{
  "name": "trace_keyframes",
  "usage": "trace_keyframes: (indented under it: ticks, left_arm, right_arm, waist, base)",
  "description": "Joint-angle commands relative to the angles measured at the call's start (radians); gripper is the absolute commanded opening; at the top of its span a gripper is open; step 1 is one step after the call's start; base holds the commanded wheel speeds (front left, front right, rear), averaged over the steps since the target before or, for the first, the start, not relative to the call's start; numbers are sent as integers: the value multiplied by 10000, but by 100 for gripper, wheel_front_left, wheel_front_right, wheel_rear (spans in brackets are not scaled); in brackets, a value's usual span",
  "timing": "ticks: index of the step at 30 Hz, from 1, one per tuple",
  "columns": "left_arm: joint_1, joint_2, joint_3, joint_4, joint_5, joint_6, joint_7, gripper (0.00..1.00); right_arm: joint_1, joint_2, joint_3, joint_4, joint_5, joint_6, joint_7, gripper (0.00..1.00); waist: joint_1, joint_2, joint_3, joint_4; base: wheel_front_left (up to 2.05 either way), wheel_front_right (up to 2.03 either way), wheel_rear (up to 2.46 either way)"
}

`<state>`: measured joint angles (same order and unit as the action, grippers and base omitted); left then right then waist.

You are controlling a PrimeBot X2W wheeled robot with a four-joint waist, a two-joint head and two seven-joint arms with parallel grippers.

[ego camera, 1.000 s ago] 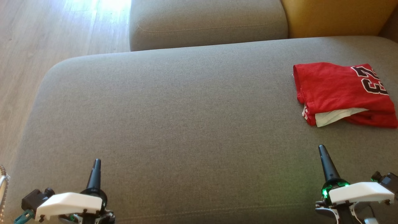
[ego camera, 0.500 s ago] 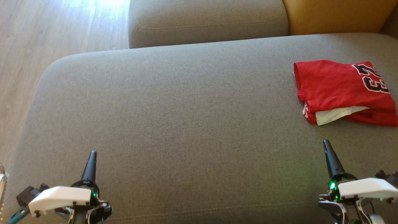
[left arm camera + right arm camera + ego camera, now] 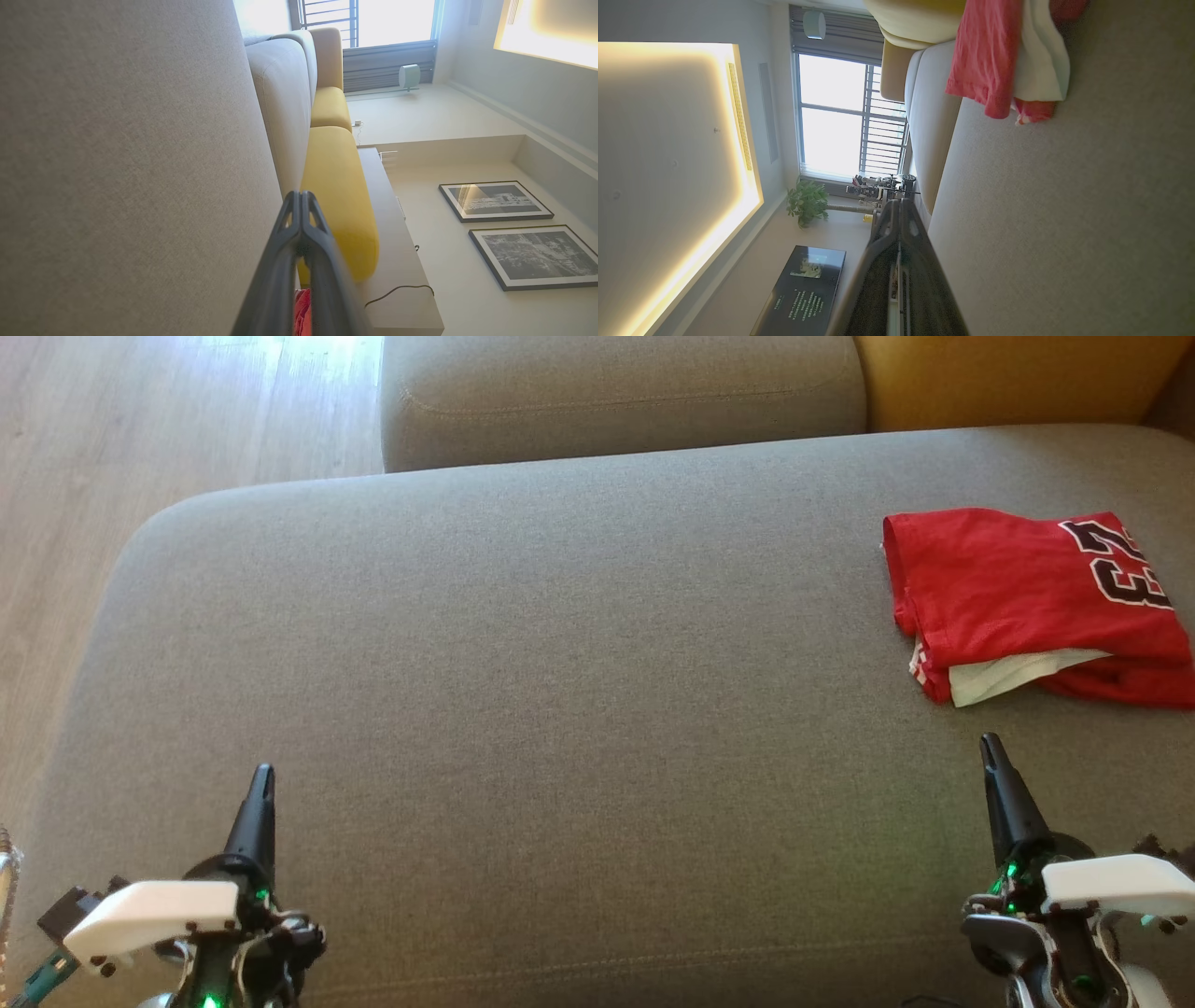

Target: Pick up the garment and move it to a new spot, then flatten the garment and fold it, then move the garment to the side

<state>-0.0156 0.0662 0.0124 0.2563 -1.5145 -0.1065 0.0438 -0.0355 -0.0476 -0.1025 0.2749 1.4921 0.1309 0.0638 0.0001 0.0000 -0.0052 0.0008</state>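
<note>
The garment (image 3: 1027,593) is a red jersey with black and white numbers, lying folded at the far right of the grey cushion (image 3: 560,691), a white inner layer showing at its front edge. In the right wrist view the garment (image 3: 987,65) lies ahead of the fingers, at the top of the picture. My right gripper (image 3: 991,747) is shut and empty, a short way in front of the garment. My left gripper (image 3: 263,777) is shut and empty at the lower left, far from the garment. Both pairs of fingers are pressed together in the wrist views (image 3: 299,198) (image 3: 899,205).
A second grey cushion (image 3: 616,392) and a yellow cushion (image 3: 1008,378) lie behind the big one. Wooden floor (image 3: 103,476) runs along the left. In the wrist views the room has a window (image 3: 840,130), a potted plant (image 3: 808,203) and framed pictures (image 3: 495,200).
The whole picture has shifted slightly, so the camera moved. Both grippers have risen a little in the view and spread slightly apart. The garment lies as before.
</note>
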Motion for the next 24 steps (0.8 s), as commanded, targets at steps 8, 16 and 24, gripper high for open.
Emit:
trace_keyframes:
  ticks: [8, 16, 24]
  left_arm:
    - [-863, 144, 572, -144, -1184, -226, 330, 0]
    - [-892, 118, 629, -129, -1262, -242, 385, 0]
    - [-894, 96, 660, -128, -1236, -242, 410, 0]
  right_arm:
    - [-693, -131, 39, -311, 1178, -2, 354, 0]
    - [-712, -121, 14, -308, 1270, -2, 392, 0]
    - [-713, -112, 1, -308, 1259, -2, 403, 0]
  waist:
    - [-1, 0, 76, -7]
    - [-1, 0, 83, -8]
    - [-1, 0, 83, -8]
  base:
    - [0, 0, 0]
    - [0, 0, 0]
    - [0, 0, 0]
